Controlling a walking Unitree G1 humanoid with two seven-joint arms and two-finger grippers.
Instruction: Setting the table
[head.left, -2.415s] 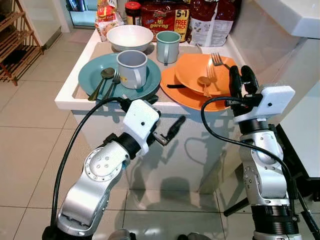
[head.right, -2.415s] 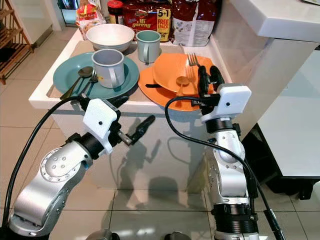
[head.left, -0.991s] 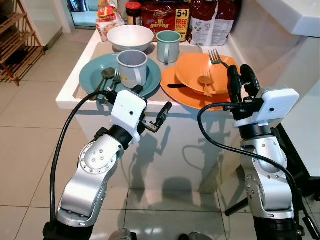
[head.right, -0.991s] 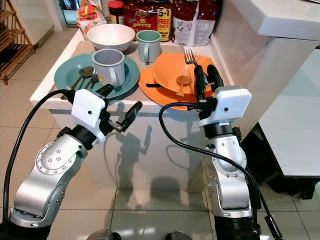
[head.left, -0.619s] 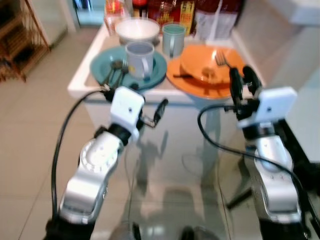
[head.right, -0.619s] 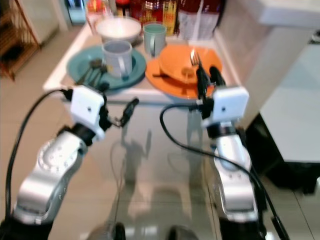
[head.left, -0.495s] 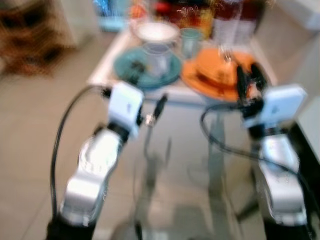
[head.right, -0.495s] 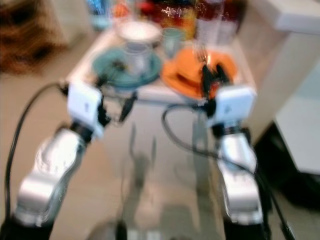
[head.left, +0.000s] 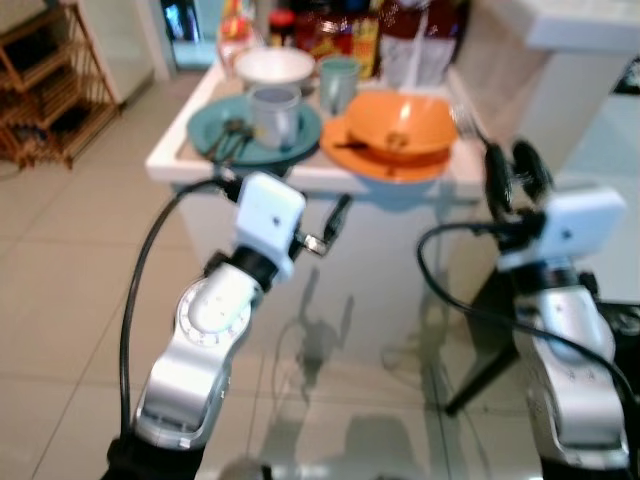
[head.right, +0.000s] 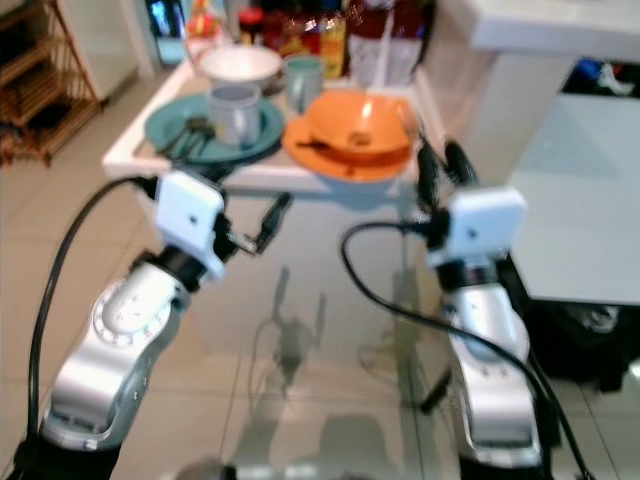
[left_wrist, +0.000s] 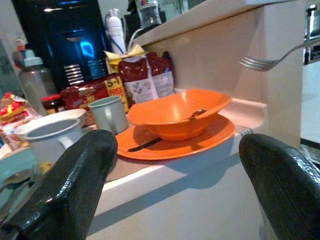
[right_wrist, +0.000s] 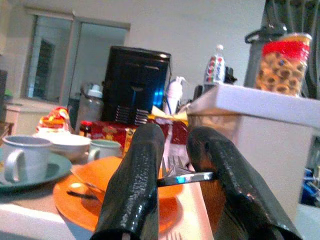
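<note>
While pinched, fork (right_wrist: 187, 176) spans right gripper (right_wrist: 175, 200) fingers.

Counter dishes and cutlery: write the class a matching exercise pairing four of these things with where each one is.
Things:
1. fork
2. orange bowl
3. grey mug
4. white bowl

Places:
A. standing on the teal plate
B. gripped between the fingers of the right hand
C. resting on the orange plate
D. on the counter behind the teal plate

Pairs: 1-B, 2-C, 3-A, 4-D
</note>
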